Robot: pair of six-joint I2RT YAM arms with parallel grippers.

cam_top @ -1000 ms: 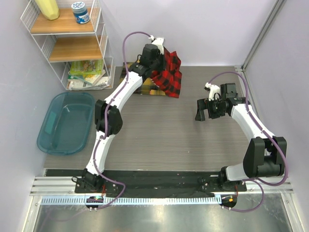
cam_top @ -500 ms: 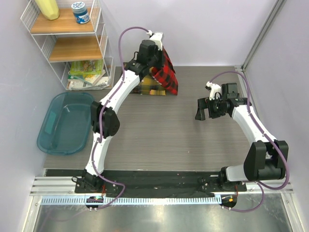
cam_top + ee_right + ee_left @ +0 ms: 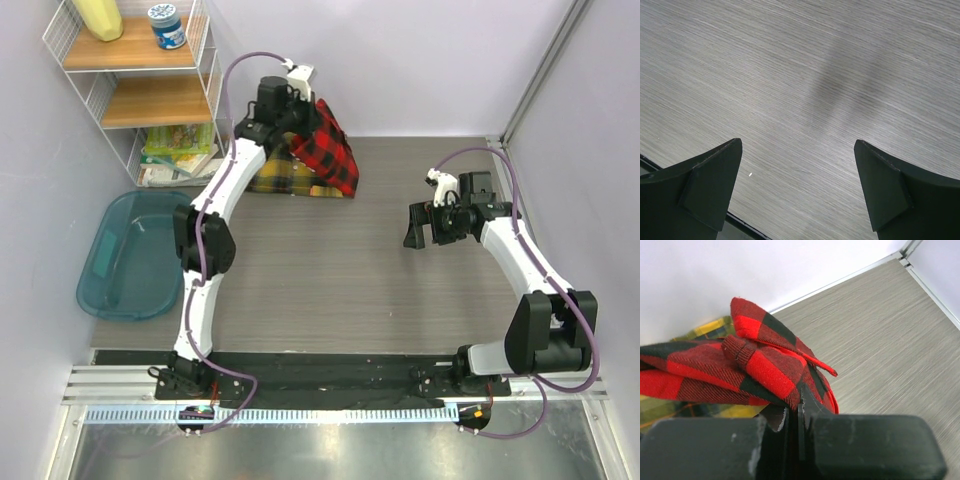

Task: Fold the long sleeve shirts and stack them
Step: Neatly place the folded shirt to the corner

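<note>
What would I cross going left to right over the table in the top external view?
teal tub → yellow-and-black shirt → red-and-black shirt → open right gripper

The red-and-black shirt (image 3: 325, 150) and the left arm (image 3: 215, 200) covered most of the yellow-and-black shirt (image 3: 272, 181). In the wrist view, the left hand (image 3: 800, 405) had its fingertips buried in red cloth. The lower edge cut off the right hand (image 3: 797, 145) fingers. The shelf clutter (image 3: 178, 152) was too small to identify.

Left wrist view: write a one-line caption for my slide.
Left tool shut on a fold of the red-and-black plaid shirt, the yellow-and-black shirt showing beneath it on the grey table.
</note>
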